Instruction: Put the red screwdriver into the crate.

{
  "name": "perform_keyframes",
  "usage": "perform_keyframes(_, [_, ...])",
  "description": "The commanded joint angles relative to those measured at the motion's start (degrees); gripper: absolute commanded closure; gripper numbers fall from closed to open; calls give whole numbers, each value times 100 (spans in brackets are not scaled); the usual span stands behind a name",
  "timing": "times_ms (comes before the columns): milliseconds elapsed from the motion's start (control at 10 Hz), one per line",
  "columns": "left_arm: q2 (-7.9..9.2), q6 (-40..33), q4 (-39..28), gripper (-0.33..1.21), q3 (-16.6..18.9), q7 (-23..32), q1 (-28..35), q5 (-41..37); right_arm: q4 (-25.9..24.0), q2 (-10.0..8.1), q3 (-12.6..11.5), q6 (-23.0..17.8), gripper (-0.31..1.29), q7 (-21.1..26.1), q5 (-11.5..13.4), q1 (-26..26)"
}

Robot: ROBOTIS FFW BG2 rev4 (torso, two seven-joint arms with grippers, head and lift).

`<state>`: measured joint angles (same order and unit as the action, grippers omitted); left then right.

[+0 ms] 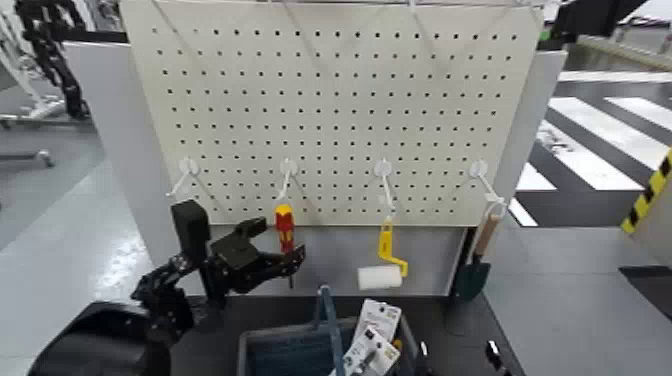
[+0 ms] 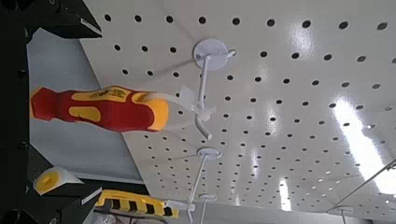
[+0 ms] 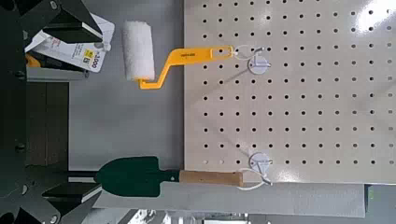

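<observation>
The red screwdriver (image 1: 285,228) hangs upright from a white hook (image 1: 288,170) on the pegboard, with a yellow band at the top of its handle. My left gripper (image 1: 276,262) is raised to it and stands open. In the left wrist view the red and yellow handle (image 2: 98,106) lies between the two black fingers (image 2: 58,17), which stand wide apart and do not touch it. The dark blue-grey crate (image 1: 290,352) with its thin blue handle (image 1: 325,312) sits just below. In the right wrist view my right gripper (image 3: 37,112) is open, holding nothing and facing the pegboard.
A yellow-handled paint roller (image 1: 383,265) hangs on the hook to the right. A green trowel with a wooden handle (image 1: 478,255) hangs farther right. White packaged items (image 1: 370,335) lie in the crate. The pegboard (image 1: 330,90) stands close behind everything.
</observation>
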<state>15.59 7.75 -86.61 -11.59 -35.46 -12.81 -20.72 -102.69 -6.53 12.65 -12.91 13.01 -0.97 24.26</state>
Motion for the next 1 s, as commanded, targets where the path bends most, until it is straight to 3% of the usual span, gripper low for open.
perform_keyframes(100, [32, 113, 118, 13, -107, -119, -230, 16, 12, 3, 9, -1, 17, 0, -9, -9])
perform_keyframes(200, [32, 122, 118, 17, -107, -145, -257, 24, 3, 3, 18, -1, 17, 0, -9, -9])
perform_keyframes(300, [23, 139, 109, 34, -98, -136, -248, 33, 12, 3, 18, -1, 17, 0, -18, -9])
perform_keyframes(400, [14, 183, 92, 75, -89, -136, -230, 60, 12, 3, 18, -1, 17, 0, -18, -9])
perform_keyframes(500, [-3, 183, 83, 103, -63, -127, -204, 51, 12, 3, 18, -1, 17, 0, -26, -9])
perform_keyframes(800, [-30, 122, 57, 119, -28, -110, -134, 33, 12, -6, 18, -1, 17, 0, -26, -9])
perform_keyframes(1000, [-39, 113, 57, 119, -1, -110, -107, 33, 12, 3, 27, -1, 17, 0, -35, -9])
